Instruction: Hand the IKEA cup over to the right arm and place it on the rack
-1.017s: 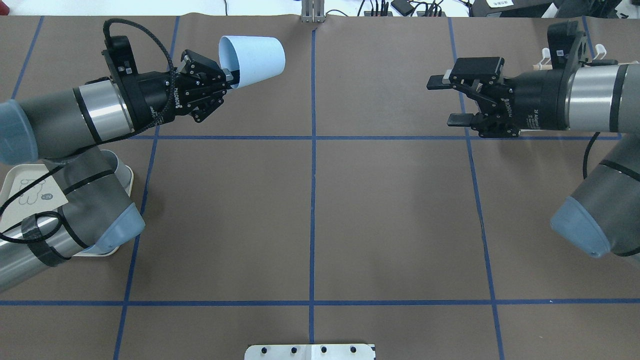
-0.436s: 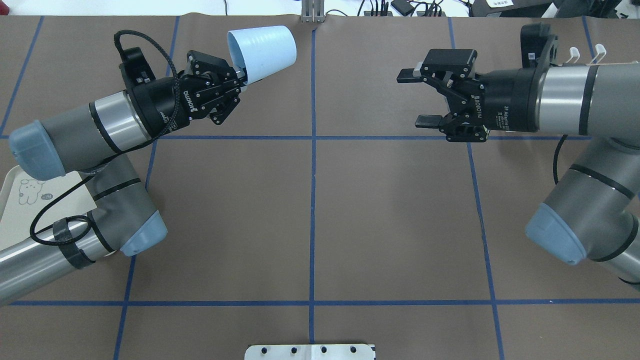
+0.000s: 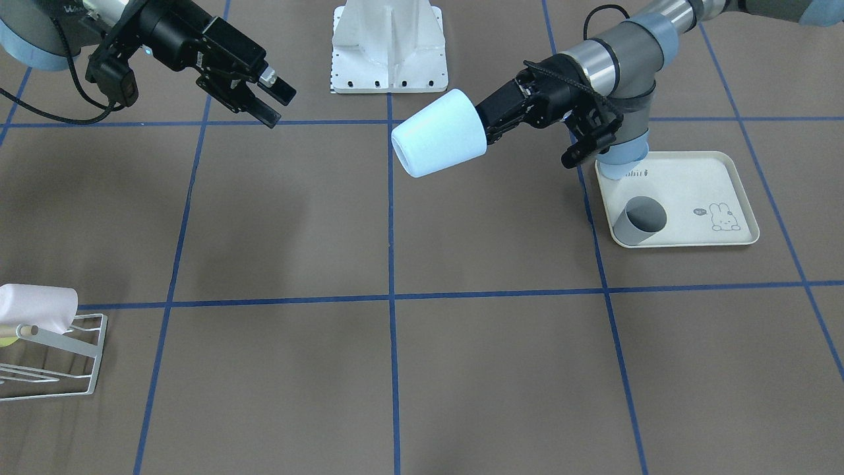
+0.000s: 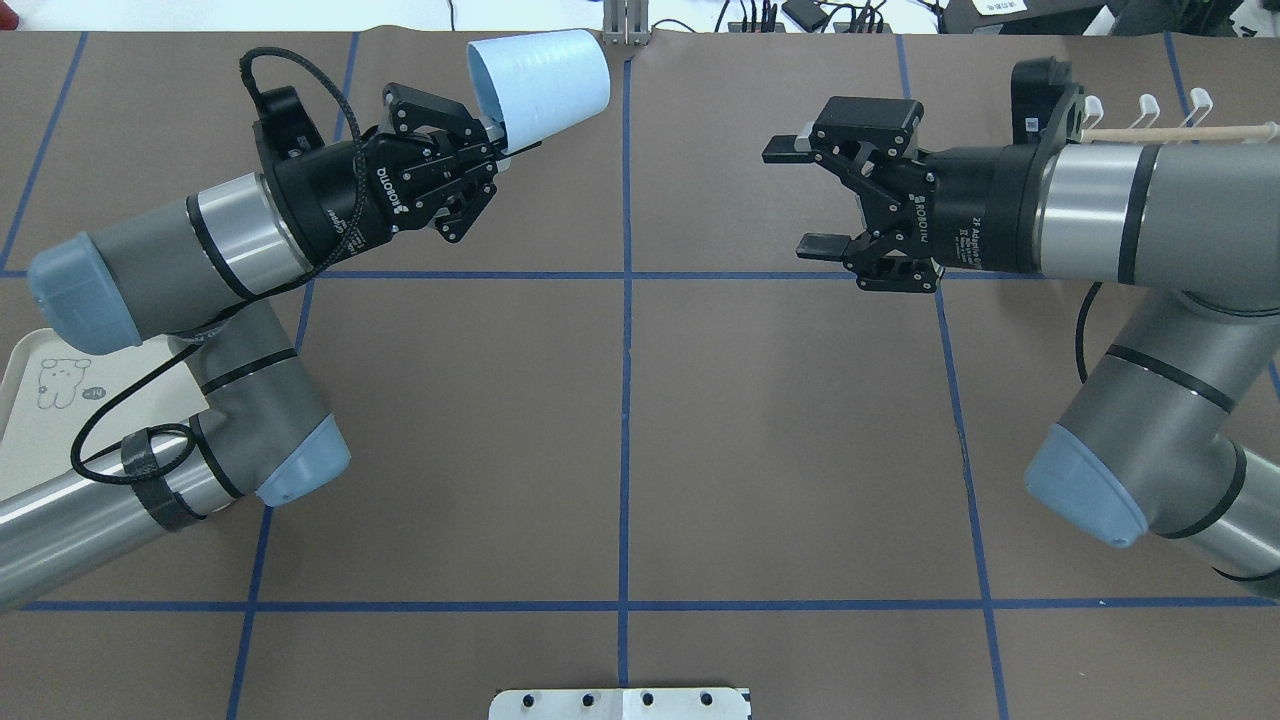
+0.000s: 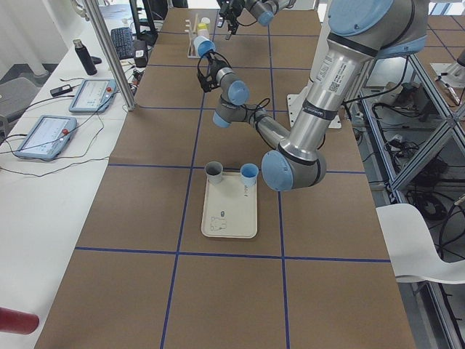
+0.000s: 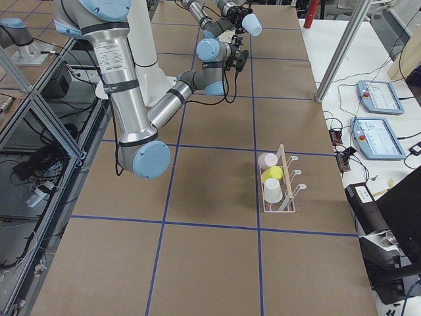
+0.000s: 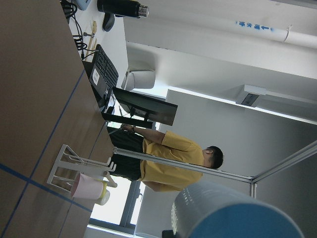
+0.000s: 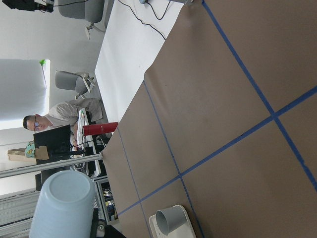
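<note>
The IKEA cup (image 4: pixel 540 75) is light blue and hangs on its side above the table's far middle-left, base toward the centre line. My left gripper (image 4: pixel 495 140) is shut on its rim. From the front the IKEA cup (image 3: pixel 438 134) sits just right of the centre line, gripped by the left gripper (image 3: pixel 488 125). My right gripper (image 4: pixel 800 197) is open and empty, facing the cup across the centre line with a clear gap; it shows again as the right gripper (image 3: pixel 277 105). The white wire rack (image 6: pixel 279 187) stands at the table's right end, holding three cups.
A cream rabbit-print tray (image 3: pixel 679 243) on my left side carries a grey cup (image 3: pixel 639 221). The rack's wooden rod (image 4: pixel 1180 130) shows behind my right forearm. A white base plate (image 3: pixel 389 72) sits at the robot's edge. A person appears in both wrist views.
My left arm has carried the cup farther from me and toward the centre line. My right gripper, still open, has moved left toward the centre, uncovering the rack's rod.
</note>
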Available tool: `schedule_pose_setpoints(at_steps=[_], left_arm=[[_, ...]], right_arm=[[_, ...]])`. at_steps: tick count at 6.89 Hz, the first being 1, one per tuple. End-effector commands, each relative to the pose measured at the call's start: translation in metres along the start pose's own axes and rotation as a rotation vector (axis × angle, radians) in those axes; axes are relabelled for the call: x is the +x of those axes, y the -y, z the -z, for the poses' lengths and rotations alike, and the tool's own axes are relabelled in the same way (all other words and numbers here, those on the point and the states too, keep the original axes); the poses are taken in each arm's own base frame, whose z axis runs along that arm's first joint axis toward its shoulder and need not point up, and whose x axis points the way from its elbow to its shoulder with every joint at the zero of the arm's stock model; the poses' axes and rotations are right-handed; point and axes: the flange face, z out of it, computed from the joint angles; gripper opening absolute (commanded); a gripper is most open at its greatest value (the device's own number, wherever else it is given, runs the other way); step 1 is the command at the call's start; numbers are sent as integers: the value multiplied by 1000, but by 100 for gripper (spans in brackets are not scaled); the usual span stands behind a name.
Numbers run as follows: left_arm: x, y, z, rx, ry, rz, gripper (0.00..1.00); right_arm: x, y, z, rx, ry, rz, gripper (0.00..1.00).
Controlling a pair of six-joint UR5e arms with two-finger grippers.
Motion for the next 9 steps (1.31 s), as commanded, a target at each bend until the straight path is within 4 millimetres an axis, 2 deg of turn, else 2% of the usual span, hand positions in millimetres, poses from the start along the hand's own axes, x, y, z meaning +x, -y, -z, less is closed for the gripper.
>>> schedule_pose_setpoints(at_steps=[1,4,7,9], left_arm=[[-1,-6,-3,-11,-19,19,0],[-2,-9,-3,-13,-25,43,0],[0,-11,-9,-16,-29,43,0],[3,-14,-19,-23,-37,56,0]], right_arm=[[-1,-5,-4,9,15,-33,100],[1,-18,-12,29,43,-40,100],[10,-35,-19,10,149,-53,100],[4,-40,-18,27,188,-111,100]])
